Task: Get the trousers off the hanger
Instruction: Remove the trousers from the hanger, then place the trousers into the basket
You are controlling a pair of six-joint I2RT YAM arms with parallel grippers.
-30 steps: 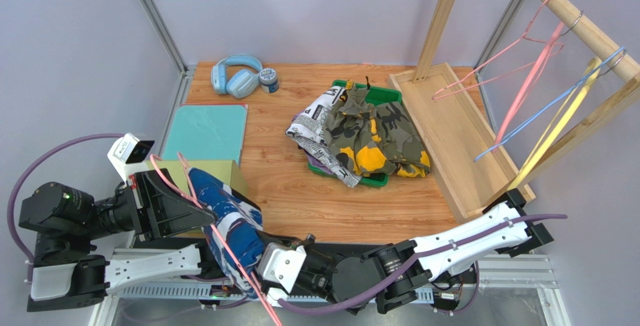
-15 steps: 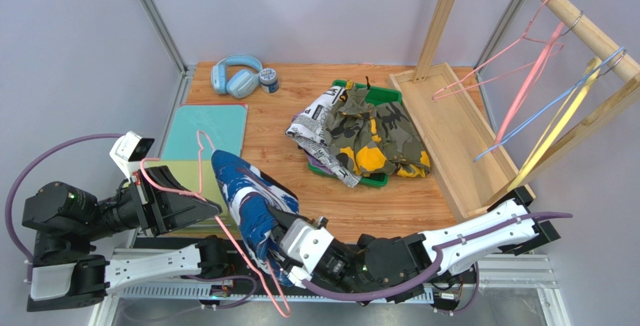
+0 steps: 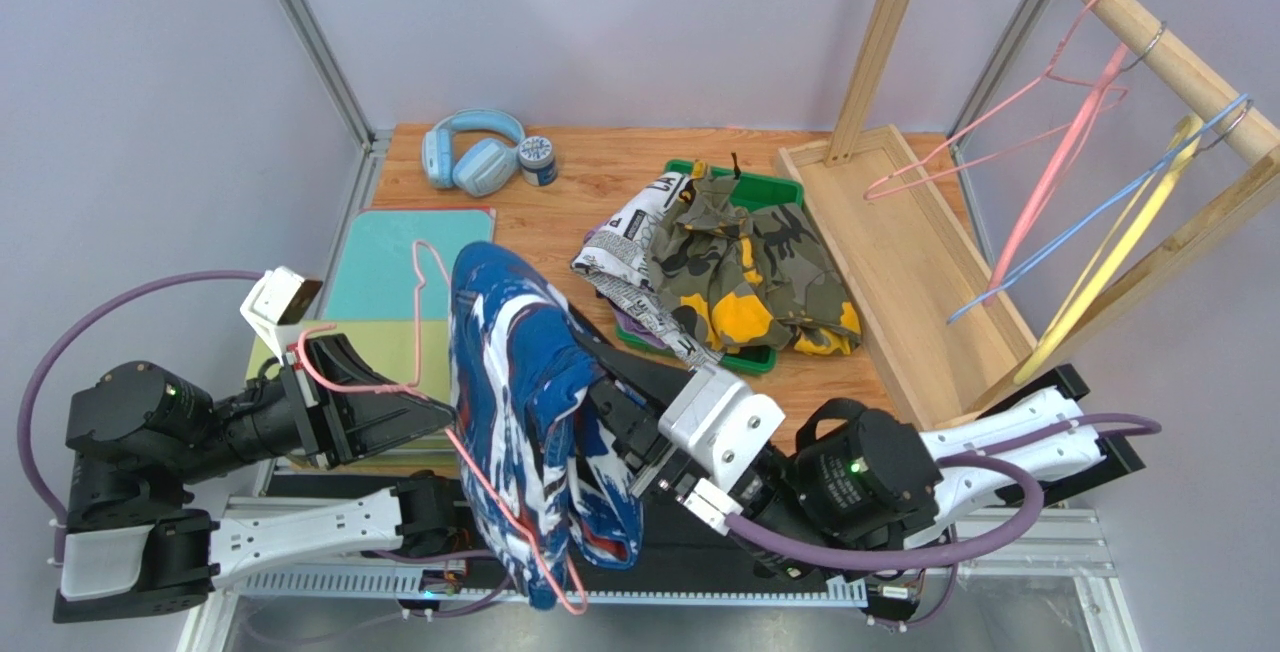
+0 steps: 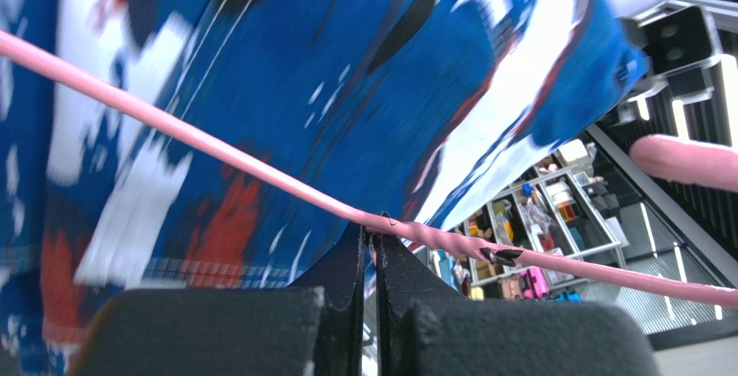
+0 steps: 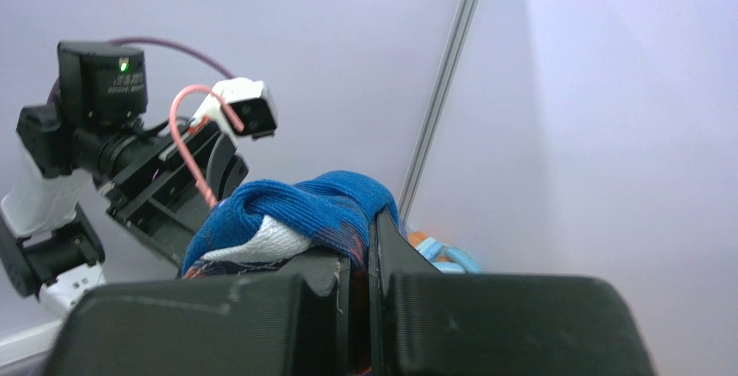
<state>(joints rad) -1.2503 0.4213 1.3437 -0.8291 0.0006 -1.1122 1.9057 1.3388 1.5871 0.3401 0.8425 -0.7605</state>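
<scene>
**A:** Where were the printed trousers at that point?

**B:** The blue-white-red print trousers (image 3: 529, 412) hung in the air over the near edge of the table (image 3: 601, 180), draped on the pink hanger (image 4: 173, 125) between the two arms. In the overhead view their long axis ran from far to near. The hanger's wire ran much the same way through them.

**A:** And the jaws?

**B:** The left gripper (image 4: 371, 236) was pinched tight on the hanger's wire, on the trousers' left side. The right gripper (image 5: 364, 220) was clamped on a fold of the blue cloth, on their right side. No gap showed in either.

**A:** So how did the cloth lie from each?

**B:** To the right of the left jaws and to the left of the right ones. Only the right arm had the cloth itself. I judged that the next move turned on that. The right arm would draw the cloth off to its own side, across the wire, while the left arm held the hanger.

**A:** Any snag risk?

**B:** Possibly the wire's bend near the lower hem. I couldn't tell how far the legs were threaded on.

**A:** What about the surface and the room?

**B:** Bare wood lay between the lifted pair and the green tray (image 3: 762, 190). The camouflage trousers (image 3: 744, 270) and newsprint trousers (image 3: 631, 240) were heaped there. The teal mat (image 3: 413, 262) lay beside the left arm, and the wooden rack (image 3: 902, 277) stood well apart on the right.
</scene>
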